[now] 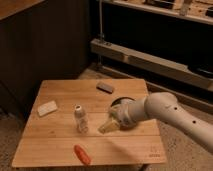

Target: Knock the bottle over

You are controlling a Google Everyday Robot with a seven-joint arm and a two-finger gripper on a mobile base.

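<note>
The bottle (pixel 80 119) is slim and whitish with a white cap. It stands upright near the middle of the wooden table (pixel 60 147). My gripper (pixel 107 127) is well above the table, just to the right of the bottle and a short gap away from it. The white arm (pixel 170 112) reaches in from the right.
A white sponge-like block (pixel 47 108) lies at the left. A grey rectangular object (pixel 105 87) lies at the back. A red-orange object (pixel 82 154) lies near the front edge. A dark round thing (pixel 120 103) sits behind the gripper. Metal shelving stands behind the table.
</note>
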